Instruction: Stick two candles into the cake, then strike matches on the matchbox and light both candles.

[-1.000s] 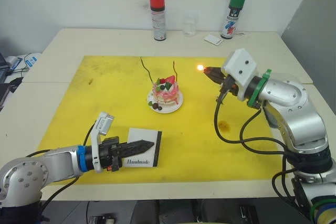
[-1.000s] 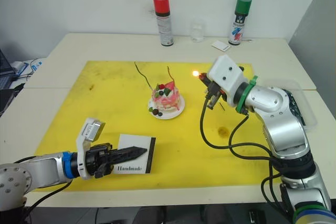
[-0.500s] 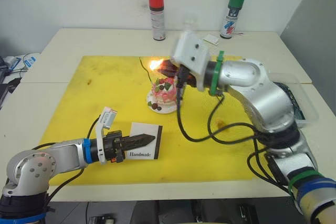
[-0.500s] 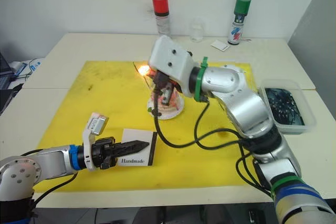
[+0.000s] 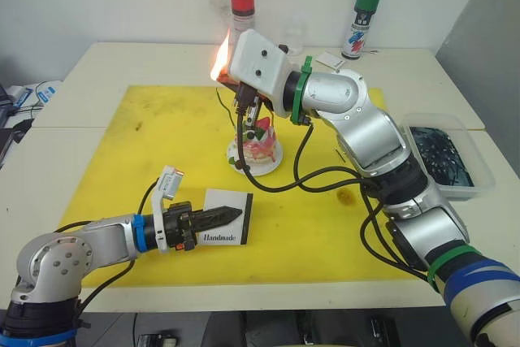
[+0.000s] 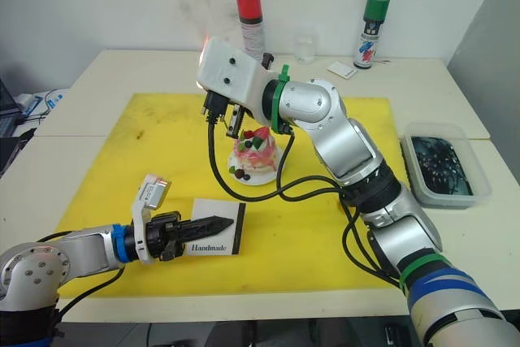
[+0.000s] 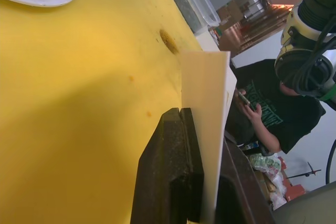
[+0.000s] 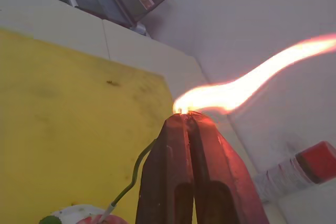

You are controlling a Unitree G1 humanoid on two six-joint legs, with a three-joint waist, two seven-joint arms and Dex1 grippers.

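Since the earlier frames the right arm has swept leftward across the tabletop point(image 5: 106, 62), from the right side of the yellow mat point(image 5: 122, 168) to a spot above the far left side of the cake point(image 5: 257, 142). Its right pincer point(image 8: 187, 115) is shut on a burning match, of which I can make out little beyond the flame point(image 5: 219, 58), now tall and streaming away from the tips.

That cake sits on its white plate point(image 5: 240, 163) mid-mat. The greenish candle point(image 8: 137, 164) rises from it, thin and wavy, its long axis leaning up toward the far left; its tip lies just below and near the pincer, so by my reckoning the flame must drop a little to meet it. Whether the second candle stands there I cannot tell, the arm being in the way.

Near left, the left pincer point(image 5: 227, 215) is clamped on the edge of the matchbox point(image 5: 231, 225), well apart from the cake.

At the right edge a clear tray point(image 5: 479, 188) holds something dark I cannot identify. Two spray cans point(image 5: 241, 6) stand at the far side.
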